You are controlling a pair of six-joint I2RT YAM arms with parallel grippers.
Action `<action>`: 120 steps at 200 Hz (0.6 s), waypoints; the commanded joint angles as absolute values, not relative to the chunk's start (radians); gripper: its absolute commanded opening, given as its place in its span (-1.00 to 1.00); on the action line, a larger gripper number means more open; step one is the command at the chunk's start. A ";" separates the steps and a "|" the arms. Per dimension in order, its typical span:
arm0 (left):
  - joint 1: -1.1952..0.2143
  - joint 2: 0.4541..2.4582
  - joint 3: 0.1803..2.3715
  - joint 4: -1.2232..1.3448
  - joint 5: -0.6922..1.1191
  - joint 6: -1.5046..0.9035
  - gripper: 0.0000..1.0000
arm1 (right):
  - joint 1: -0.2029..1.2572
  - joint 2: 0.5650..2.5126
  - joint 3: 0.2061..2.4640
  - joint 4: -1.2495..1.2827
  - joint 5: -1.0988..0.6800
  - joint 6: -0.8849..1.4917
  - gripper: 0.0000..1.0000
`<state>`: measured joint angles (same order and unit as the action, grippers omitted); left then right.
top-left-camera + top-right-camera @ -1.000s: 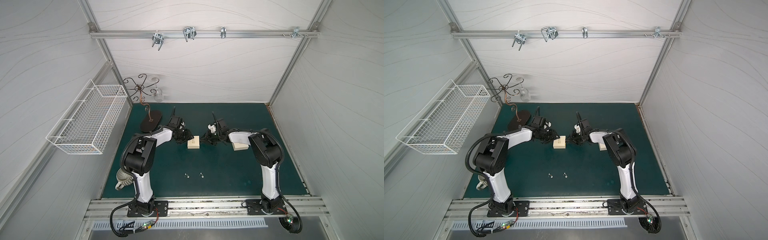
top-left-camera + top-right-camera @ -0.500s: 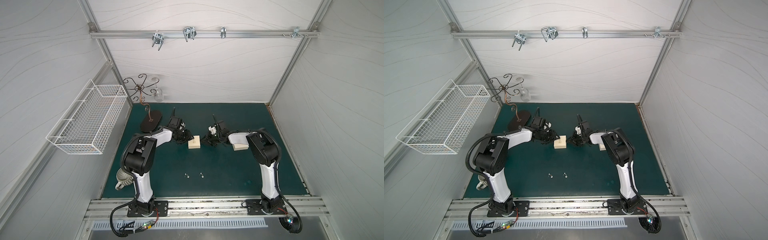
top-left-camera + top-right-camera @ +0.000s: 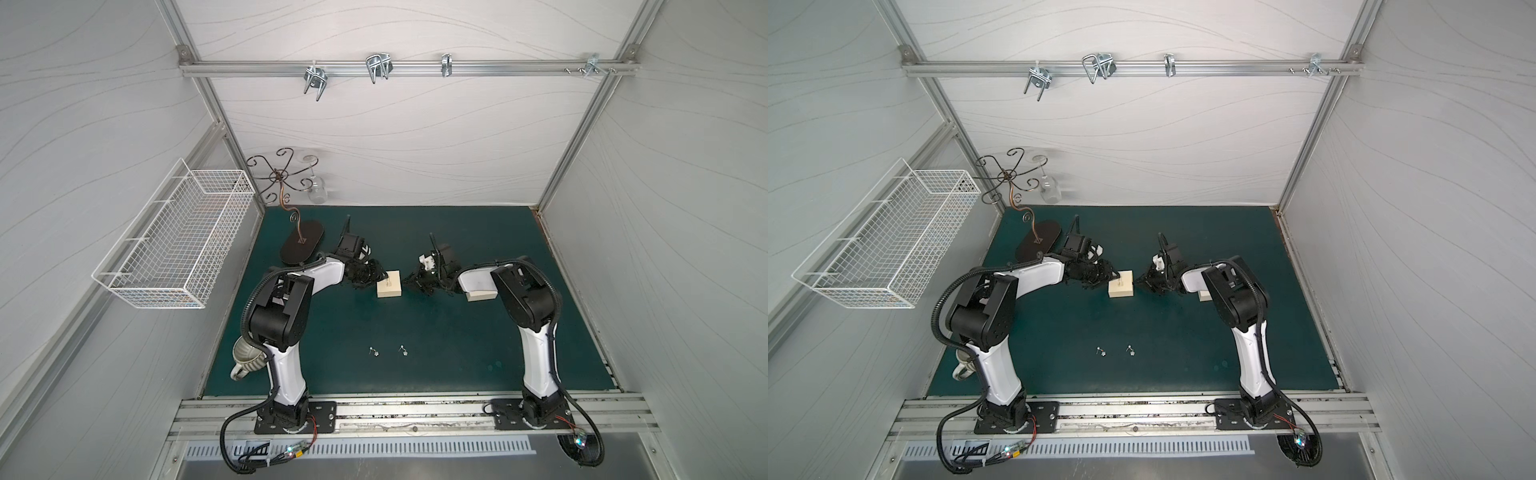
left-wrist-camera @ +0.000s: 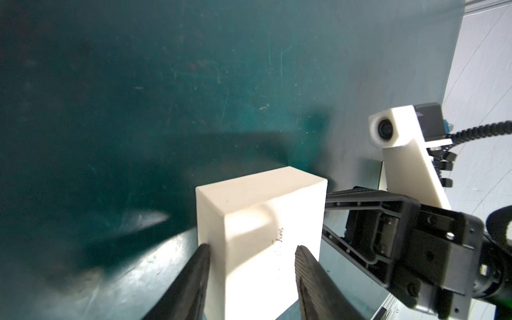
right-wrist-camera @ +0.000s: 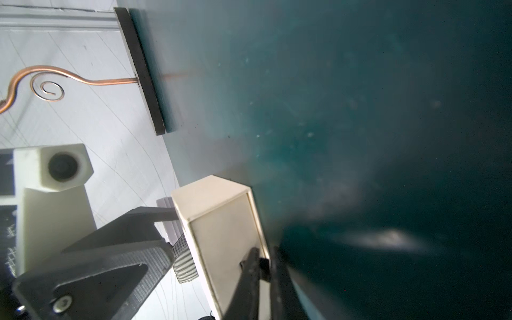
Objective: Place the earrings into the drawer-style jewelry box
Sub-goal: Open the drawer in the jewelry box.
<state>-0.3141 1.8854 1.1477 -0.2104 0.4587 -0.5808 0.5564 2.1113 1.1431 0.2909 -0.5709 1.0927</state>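
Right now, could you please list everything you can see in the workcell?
jewelry box: one, cream, mid-mat between the two hands
second box: one, cream, partly under the right arm
earrings: two visible, silver, apart on the mat, nearer the arm bases
mat: one, dark green, cell floor
ornate stand: one, dark, far left corner of the mat
glass: one, clear, hanging from the stand
wire basket: one, white, on the left wall
mug: one, greyish, beside the left arm's base
hooks: several, metal, on the back rail
left hand: black, clamped across the jewelry box
right hand: black, closed at the box's end face
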 commanded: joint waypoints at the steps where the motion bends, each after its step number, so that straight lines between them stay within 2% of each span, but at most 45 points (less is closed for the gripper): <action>1: -0.314 1.884 1.151 -0.183 0.474 -0.588 0.05 | 0.551 2.120 1.129 0.336 -0.581 1.141 -0.85; 22: -0.315 1.882 1.151 -0.187 0.472 -0.586 0.05 | 0.547 2.111 1.116 0.346 -0.574 1.147 -1.00; 77: -0.310 1.872 1.146 -0.197 0.471 -0.573 0.05 | 0.538 2.057 1.095 0.288 -0.533 1.102 -1.00; 103: -0.310 1.866 1.141 -0.199 0.460 -0.563 0.20 | 0.535 2.018 1.091 0.219 -0.493 1.054 -1.00; 120: -0.310 1.864 1.138 -0.201 0.454 -0.558 0.22 | 0.533 1.994 1.080 0.188 -0.466 1.029 -1.00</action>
